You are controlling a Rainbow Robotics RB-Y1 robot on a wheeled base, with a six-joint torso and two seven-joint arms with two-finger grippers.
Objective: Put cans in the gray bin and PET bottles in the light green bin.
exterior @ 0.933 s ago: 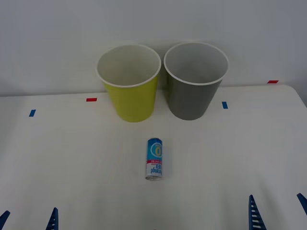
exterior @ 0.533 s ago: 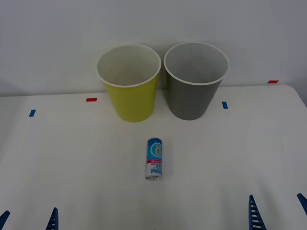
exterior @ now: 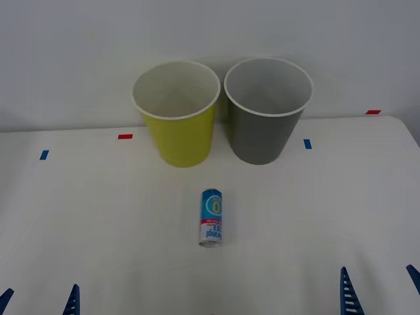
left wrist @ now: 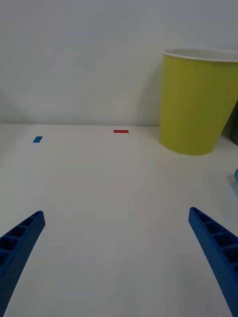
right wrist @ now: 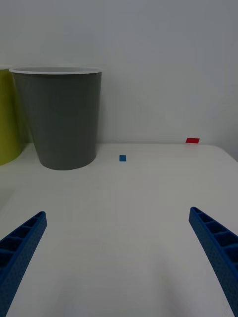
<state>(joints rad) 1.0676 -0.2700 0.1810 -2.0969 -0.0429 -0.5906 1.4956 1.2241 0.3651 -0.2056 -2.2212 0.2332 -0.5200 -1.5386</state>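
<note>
Progress: nothing is sorted; the can (exterior: pixel 211 218) is lying on its side at table (exterior: pixel 98 216) centre
Remaining: it is awaiting the gray bin (exterior: pixel 268 111), at its 1 o'clock
Grippers: left gripper (exterior: pixel 39 300) and right gripper (exterior: pixel 379 289) are waiting spread apart, empty, at 7 and 5 o'clock
Surroundings: light green bin (exterior: pixel 177 115) is standing at 11 o'clock; nothing is blocking the way

White counter (exterior: pixel 98 216): can (exterior: pixel 211 218) lying on its side, centre; light green bin (exterior: pixel 177 115) and gray bin (exterior: pixel 266 111) upright behind, just beside each other.
</note>
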